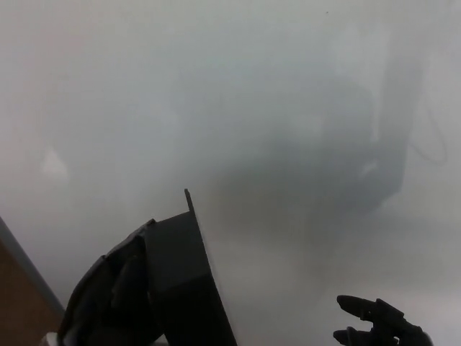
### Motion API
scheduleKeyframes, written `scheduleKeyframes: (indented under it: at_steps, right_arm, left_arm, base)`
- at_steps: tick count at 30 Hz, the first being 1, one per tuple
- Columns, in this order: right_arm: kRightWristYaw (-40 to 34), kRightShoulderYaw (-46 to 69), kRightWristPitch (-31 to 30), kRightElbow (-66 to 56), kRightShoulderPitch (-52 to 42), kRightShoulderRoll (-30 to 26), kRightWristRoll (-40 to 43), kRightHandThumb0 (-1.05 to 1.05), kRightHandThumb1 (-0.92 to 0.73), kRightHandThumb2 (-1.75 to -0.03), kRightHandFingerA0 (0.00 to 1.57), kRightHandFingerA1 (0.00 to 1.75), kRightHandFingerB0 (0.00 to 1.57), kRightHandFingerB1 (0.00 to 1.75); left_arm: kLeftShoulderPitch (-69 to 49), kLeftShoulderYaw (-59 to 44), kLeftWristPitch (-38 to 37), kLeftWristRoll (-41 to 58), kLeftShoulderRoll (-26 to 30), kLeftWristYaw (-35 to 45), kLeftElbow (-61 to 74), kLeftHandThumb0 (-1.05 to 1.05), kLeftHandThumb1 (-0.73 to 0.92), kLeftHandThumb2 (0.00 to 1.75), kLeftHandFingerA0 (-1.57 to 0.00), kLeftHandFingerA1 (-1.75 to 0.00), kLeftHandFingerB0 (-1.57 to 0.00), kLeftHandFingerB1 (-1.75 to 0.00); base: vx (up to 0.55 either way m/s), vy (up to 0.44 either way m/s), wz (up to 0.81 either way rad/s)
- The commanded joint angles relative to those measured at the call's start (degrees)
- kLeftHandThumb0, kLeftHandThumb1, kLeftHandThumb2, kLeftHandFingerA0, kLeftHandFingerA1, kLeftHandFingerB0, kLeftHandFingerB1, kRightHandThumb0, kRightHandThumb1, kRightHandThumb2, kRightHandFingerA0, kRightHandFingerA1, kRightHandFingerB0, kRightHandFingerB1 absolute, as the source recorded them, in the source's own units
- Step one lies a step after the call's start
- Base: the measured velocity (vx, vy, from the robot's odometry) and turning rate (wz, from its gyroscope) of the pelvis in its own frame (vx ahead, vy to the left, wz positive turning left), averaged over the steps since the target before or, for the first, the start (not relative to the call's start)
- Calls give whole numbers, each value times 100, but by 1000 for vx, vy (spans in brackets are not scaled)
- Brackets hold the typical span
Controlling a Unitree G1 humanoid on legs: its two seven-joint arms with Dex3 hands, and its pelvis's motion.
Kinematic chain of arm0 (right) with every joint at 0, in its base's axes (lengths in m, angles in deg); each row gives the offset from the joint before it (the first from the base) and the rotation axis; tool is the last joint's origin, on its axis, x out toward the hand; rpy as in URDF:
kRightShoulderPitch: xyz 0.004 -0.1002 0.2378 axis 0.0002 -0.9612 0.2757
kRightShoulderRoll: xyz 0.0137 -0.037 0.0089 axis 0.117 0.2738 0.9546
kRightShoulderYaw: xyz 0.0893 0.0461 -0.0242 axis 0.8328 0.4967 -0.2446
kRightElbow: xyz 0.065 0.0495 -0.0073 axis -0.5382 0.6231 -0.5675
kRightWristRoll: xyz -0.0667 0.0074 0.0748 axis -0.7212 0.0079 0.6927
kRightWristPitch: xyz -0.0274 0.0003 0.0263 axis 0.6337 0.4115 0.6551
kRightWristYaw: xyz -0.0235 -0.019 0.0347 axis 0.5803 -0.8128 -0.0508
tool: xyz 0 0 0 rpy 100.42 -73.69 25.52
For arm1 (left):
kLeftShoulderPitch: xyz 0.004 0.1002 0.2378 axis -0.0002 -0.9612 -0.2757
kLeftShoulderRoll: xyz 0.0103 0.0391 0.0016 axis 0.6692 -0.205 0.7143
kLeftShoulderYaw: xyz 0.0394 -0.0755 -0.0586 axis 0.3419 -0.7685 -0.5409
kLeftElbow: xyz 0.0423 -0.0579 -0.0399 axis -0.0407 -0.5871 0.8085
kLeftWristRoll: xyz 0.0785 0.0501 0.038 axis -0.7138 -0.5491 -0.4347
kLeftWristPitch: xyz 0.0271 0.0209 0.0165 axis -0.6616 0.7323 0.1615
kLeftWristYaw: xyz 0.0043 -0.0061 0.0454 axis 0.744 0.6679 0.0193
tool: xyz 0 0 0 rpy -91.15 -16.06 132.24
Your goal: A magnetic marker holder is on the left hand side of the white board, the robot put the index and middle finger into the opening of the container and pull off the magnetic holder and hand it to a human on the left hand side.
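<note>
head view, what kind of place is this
Probably an office or meeting room, seen close against a glossy white whiteboard that fills the frame with dim reflections. The left hand holds a black box-shaped marker holder; a brown surface edges the board.

Head view dim, grey, low contrast. Whiteboard [216, 86] surface shows hazy, blurred dark reflections, heaviest at centre right. No hard glare. Marker holder [184, 288] reads as near-black silhouette, edges slightly soft. Bottom-left corner brownish.

No readable text, label or number on the whiteboard [230, 108] or holder [184, 281].
</note>
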Motion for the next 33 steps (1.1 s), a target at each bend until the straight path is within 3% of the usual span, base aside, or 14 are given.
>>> scheduleKeyframes:
  at_steps: [1, 5, 9, 10, 18, 19, 24, 26, 27, 28, 29, 31, 32, 33]
  right_arm:
    - [-268, 13, -282, 74, 49, -302, -122, -55, -76, -63, 86, 51, 70, 48]
    - [-325, -3, -304, 86, 71, -316, -168, -55, -75, -63, 86, 51, 70, 48]
    - [-280, 10, -330, 71, 85, -301, -133, -54, -75, -63, 87, 51, 70, 48]
    - [-279, 4, -334, 73, 91, -308, -145, -53, -75, -63, 87, 51, 71, 48]
    - [-215, -8, -350, 65, 109, -331, -146, -54, -75, -63, 85, 51, 70, 47]
    - [-196, 0, -345, 79, 122, -330, -129, -53, -74, -63, 86, 51, 70, 47]
    - [-206, -14, -328, 117, 142, -346, -168, -53, -75, -63, 86, 52, 70, 48]
    - [-229, -25, -344, 129, 143, -338, -193, -54, -74, -63, 85, 51, 70, 48]
    - [-248, -35, -366, 128, 144, -340, -217, -54, -75, -63, 86, 51, 70, 47]
    - [-259, -41, -372, 127, 144, -345, -234, -54, -75, -63, 86, 51, 70, 47]
    - [-275, -54, -363, 131, 142, -354, -263, -54, -75, -63, 86, 51, 71, 47]
    - [-281, -61, -346, 139, 139, -359, -278, -54, -75, -63, 86, 51, 71, 47]
    - [-280, -58, -339, 152, 135, -357, -277, -54, -75, -63, 87, 51, 70, 47]
    - [-279, -56, -338, 155, 135, -356, -277, -54, -75, -63, 87, 51, 70, 47]
  left_arm:
    - [-412, -954, -152, 5396, -120, -3217, 970, -44, 76, 68, -80, -161, -78, -100]
    - [-385, -1081, -241, 5531, -33, -3255, 976, -46, 78, 69, -81, -162, -76, -108]
    - [-377, -1280, -332, 5662, 85, -3322, 967, -47, 74, 68, -87, -159, -74, -91]
    - [-391, -1368, -363, 5779, 148, -3354, 950, -50, 78, 67, -83, -167, -74, -113]
    - [-513, -1802, -509, 6073, 370, -3538, 947, -52, 81, 68, -85, -170, -70, -117]
    - [-515, -1881, -559, 6065, 376, -3558, 954, -51, 82, 68, -86, -167, -67, -125]
    - [-528, -2172, -421, 6255, 636, -3392, 750, -52, 86, 67, -84, -172, -59, -120]
    - [-468, -2329, -374, 6084, 689, -3161, 635, -50, 81, 68, -84, -162, -59, -109]
    - [-429, -2415, -302, 6018, 757, -3009, 524, -55, 81, 65, -92, -123, -69, -83]
    - [-415, -2441, -250, 6025, 801, -2945, 462, -55, 81, 65, -92, -123, -69, -83]
    - [-384, -2506, -159, 5959, 882, -2802, 333, -61, 76, 63, -66, -99, -43, -37]
    - [-361, -2559, -104, 5877, 933, -2709, 249, -61, 76, 63, -66, -99, -43, -37]
    - [-348, -2588, -162, 5684, 844, -2627, 267, -69, 68, 60, -59, -59, -15, -31]
    - [-344, -2595, -178, 5638, 816, -2613, 277, -69, 68, 60, -59, -59, -15, -31]
  base:
    - [0, 0, 0]
    - [0, 0, 0]
    - [0, 0, 0]
    - [0, 0, 0]
    - [0, 0, 0]
    - [0, 0, 0]
    - [0, 0, 0]
    - [0, 0, 0]
    - [0, 0, 0]
    - [0, 0, 0]
    - [0, 0, 0]
    - [0, 0, 0]
    - [0, 0, 0]
    - [0, 0, 0]
